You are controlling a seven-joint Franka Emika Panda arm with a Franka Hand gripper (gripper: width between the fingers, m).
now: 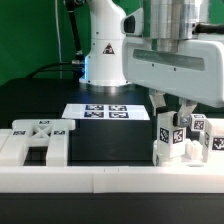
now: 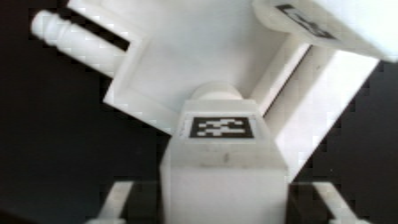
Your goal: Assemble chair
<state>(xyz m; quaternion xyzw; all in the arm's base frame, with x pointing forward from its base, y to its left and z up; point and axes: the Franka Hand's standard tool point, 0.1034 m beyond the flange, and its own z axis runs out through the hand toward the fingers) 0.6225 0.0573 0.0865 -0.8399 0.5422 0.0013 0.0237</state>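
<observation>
The chair is in separate white parts. Several tagged pieces (image 1: 197, 128) stand upright at the exterior view's right, behind the border wall. My gripper (image 1: 172, 118) reaches down among them. In the wrist view a chunky white chair piece (image 2: 222, 160) with a square tag (image 2: 222, 126) fills the space between my fingers (image 2: 121, 200), and the gripper (image 2: 217, 208) is shut on it. That piece runs on to a wider white part (image 2: 187, 65) with rounded pegs (image 2: 80, 42). Whether the two are joined I cannot tell. Another flat chair part (image 1: 38, 137) with a crossed pattern lies at the exterior view's left.
The marker board (image 1: 100, 112) lies on the black table in front of the arm's base (image 1: 105, 60). A long white border wall (image 1: 110, 180) runs along the near edge. A green backdrop stands behind.
</observation>
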